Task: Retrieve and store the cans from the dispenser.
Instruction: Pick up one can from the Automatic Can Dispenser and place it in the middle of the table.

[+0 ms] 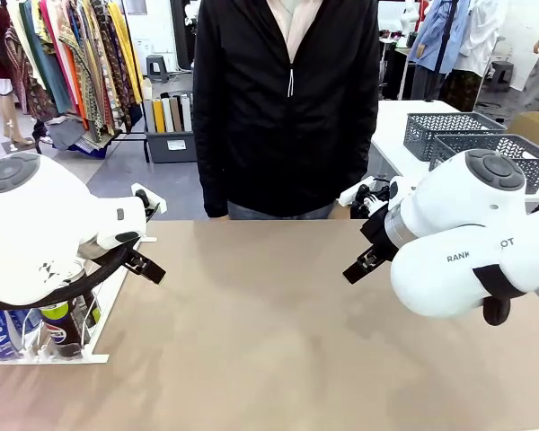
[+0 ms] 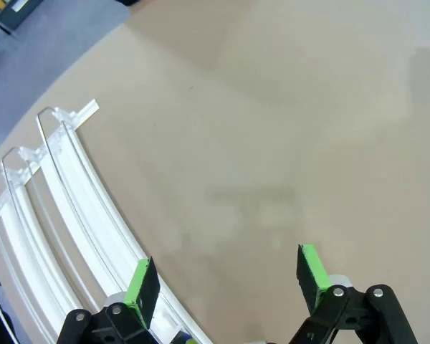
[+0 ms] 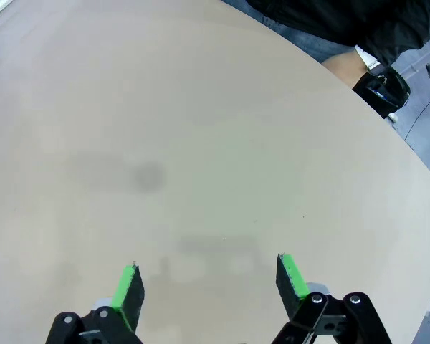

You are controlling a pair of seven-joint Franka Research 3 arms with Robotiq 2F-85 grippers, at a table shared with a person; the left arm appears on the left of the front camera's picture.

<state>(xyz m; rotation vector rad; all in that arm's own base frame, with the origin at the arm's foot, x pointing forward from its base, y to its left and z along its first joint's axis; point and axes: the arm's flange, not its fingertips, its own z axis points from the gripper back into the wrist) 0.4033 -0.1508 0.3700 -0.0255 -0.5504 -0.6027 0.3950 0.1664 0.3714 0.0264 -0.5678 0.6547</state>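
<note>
- Our left gripper (image 2: 226,271) hangs over bare tabletop with its jaws spread wide. Nothing sits between its green pads (image 2: 140,283).
- The dispenser (image 2: 72,193) runs just beside one finger of that gripper. Its white rails curve away to clear stoppers (image 2: 50,118) at the far end.
- In the front view the dispenser lies along the table's left edge, under our left arm (image 1: 36,224).
- At its near end we see a blue Pocari Sweat can (image 1: 0,328) and a black Pepsi can (image 1: 61,330) side by side, both partly hidden by the arm. We cannot tell whether more cans sit behind them.
- Our right gripper (image 3: 208,276) is also wide open and holds nothing. It hovers over the plain brown table (image 3: 201,107), well apart from the dispenser.
- A person in a black jacket (image 1: 287,108) stands at the middle of the far side.
- Two dark grey mesh baskets (image 1: 472,135) rest on a white table behind our right arm (image 1: 458,242).
</note>
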